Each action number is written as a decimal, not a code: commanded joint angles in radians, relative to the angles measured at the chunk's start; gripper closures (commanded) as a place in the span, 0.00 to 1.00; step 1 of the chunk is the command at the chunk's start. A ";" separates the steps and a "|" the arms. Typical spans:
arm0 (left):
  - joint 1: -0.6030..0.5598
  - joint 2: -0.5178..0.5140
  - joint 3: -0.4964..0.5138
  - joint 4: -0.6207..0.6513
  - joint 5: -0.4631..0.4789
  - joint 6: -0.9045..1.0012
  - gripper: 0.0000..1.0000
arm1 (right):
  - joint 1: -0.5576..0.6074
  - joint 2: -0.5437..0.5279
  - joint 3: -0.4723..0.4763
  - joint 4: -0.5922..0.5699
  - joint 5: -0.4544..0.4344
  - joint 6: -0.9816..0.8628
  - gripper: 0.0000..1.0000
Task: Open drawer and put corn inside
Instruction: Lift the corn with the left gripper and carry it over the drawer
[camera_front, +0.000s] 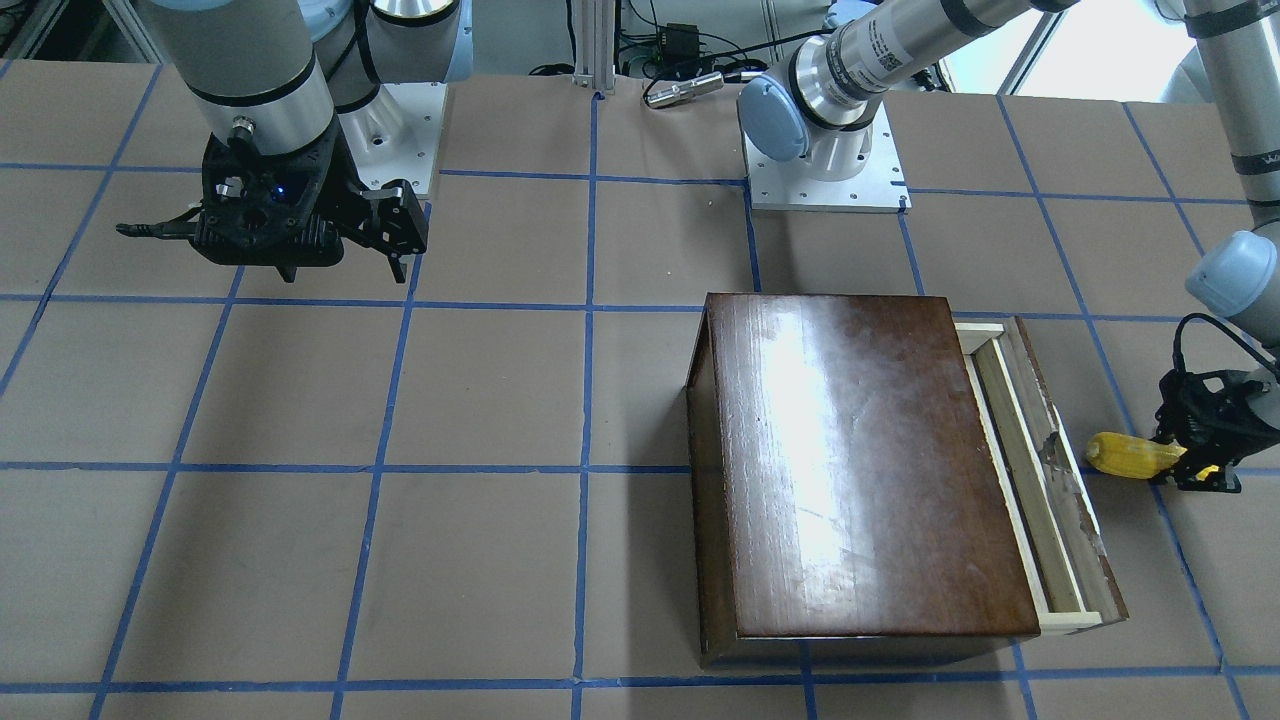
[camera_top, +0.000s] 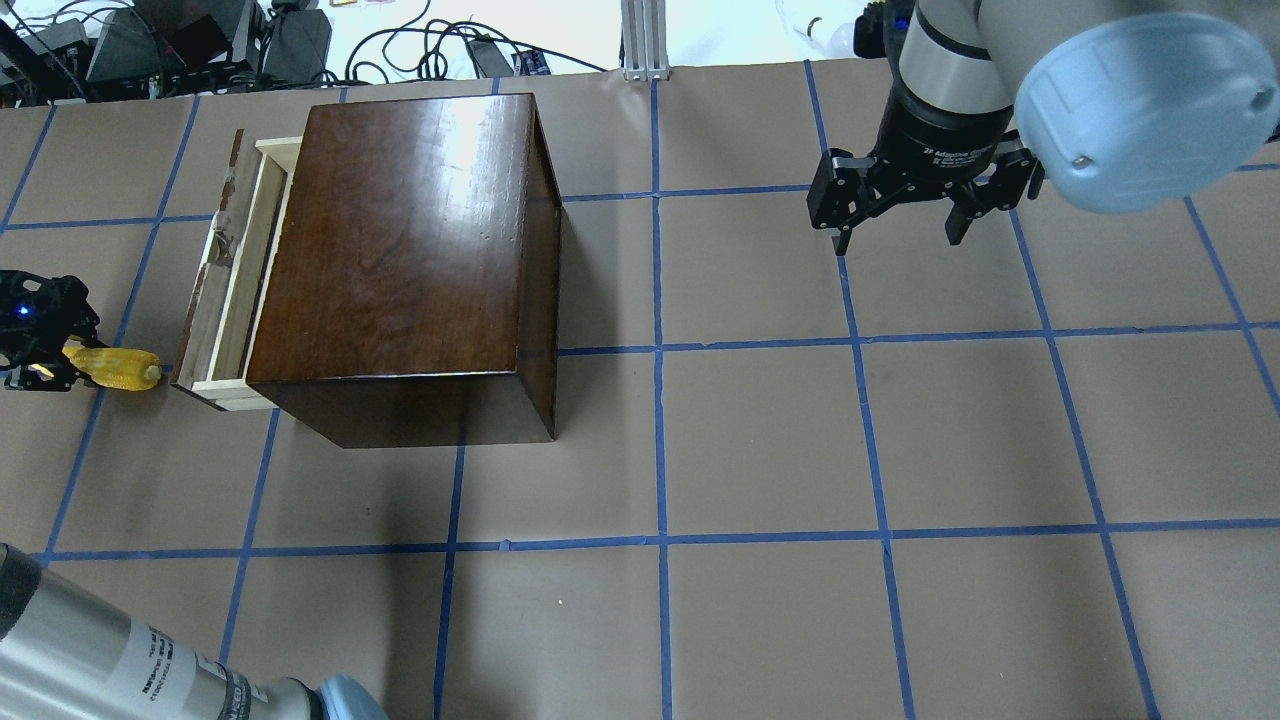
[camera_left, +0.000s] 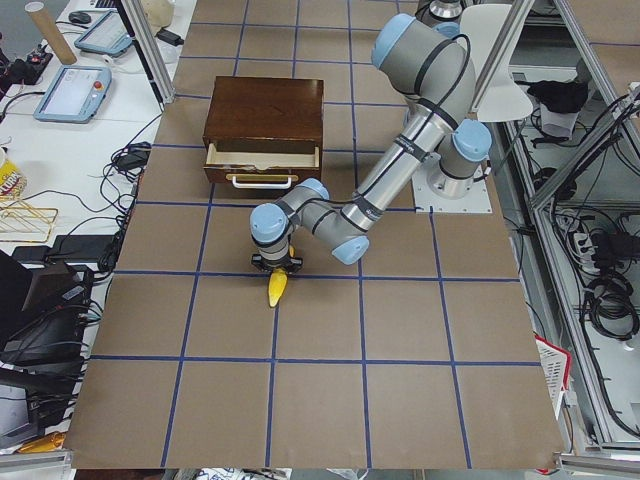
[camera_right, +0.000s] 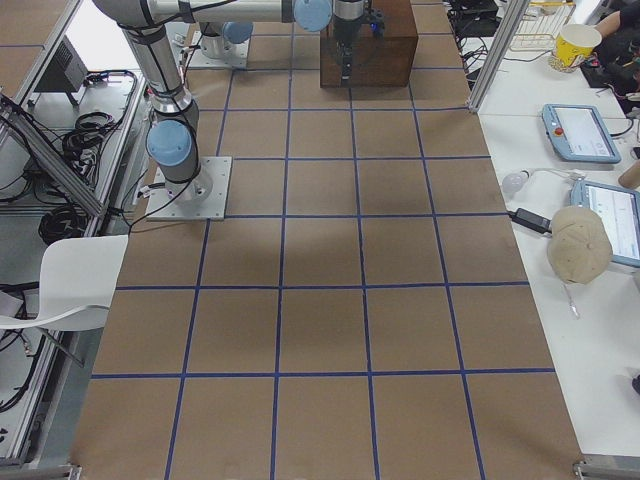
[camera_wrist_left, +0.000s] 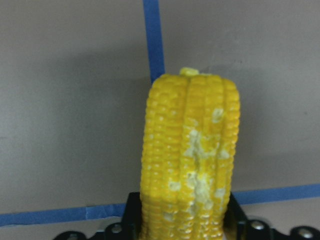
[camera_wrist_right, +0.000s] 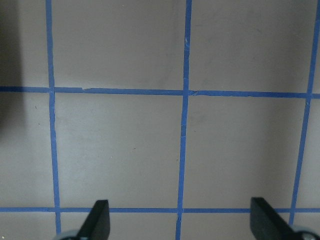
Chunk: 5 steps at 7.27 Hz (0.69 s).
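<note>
Brown taped table (camera_front: 480, 400): left tool (camera_front: 1186, 462) clamps corn (camera_front: 1128, 453) beside open drawer (camera_front: 1040, 480).

One worktop (camera_top: 760, 430) carries everything. Two robot arms stand at it, the left arm (camera_left: 400, 165) and the right arm (camera_right: 165, 80). Each is bolted to its own metal plate, so there are two plates: the left arm's plate (camera_front: 780, 195) and the right arm's plate (camera_front: 415, 120). Each arm ends in two fingers (camera_wrist_right: 100, 220), four in all.

On the worktop there is one dark wooden box (camera_top: 400, 230) with one drawer (camera_top: 240, 280), and that drawer has one pale handle (camera_left: 262, 182). There is one yellow corn cob (camera_top: 115, 367).

Beside the worktop are one white chair (camera_right: 70, 275), two tablets (camera_right: 575, 130) (camera_right: 612, 220), one tan cap (camera_right: 578, 245) and one paper cup (camera_right: 575, 45).
</note>
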<state>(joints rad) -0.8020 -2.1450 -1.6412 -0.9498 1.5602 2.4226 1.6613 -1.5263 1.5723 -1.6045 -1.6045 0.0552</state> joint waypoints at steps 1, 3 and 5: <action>0.000 0.008 0.001 0.000 0.000 -0.014 1.00 | 0.000 0.000 0.000 0.000 0.000 0.000 0.00; -0.006 0.028 0.004 0.000 -0.002 -0.051 1.00 | 0.000 0.000 0.000 0.000 0.000 0.000 0.00; -0.014 0.052 0.008 -0.001 -0.002 -0.101 1.00 | 0.000 0.000 0.000 0.000 0.000 0.000 0.00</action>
<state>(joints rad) -0.8105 -2.1112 -1.6362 -0.9498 1.5587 2.3604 1.6613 -1.5263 1.5723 -1.6045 -1.6045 0.0552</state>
